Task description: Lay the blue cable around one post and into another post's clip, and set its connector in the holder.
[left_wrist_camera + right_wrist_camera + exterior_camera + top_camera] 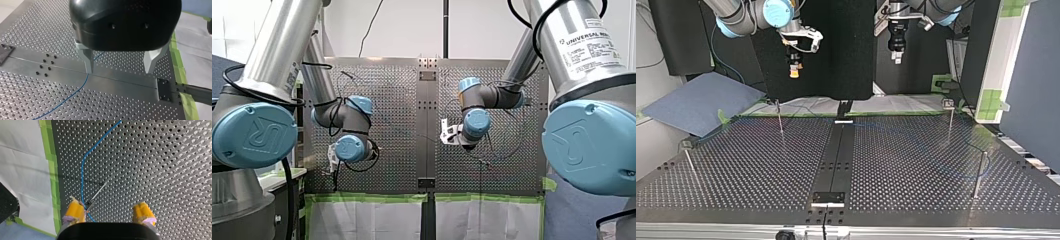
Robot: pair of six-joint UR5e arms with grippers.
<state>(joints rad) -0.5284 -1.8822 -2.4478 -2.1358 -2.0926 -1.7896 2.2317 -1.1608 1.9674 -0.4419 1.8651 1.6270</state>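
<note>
The thin blue cable (82, 170) is laid loose on the perforated metal surface (162, 170), just beside a slender metal post (97, 193). The yellow-padded right gripper (109, 213) and the metal-fingered left gripper (120, 63) are held above the surface, fingers spread apart and released.

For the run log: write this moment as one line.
left gripper open above table | right gripper open above post | blue cable on table, ungripped
</note>
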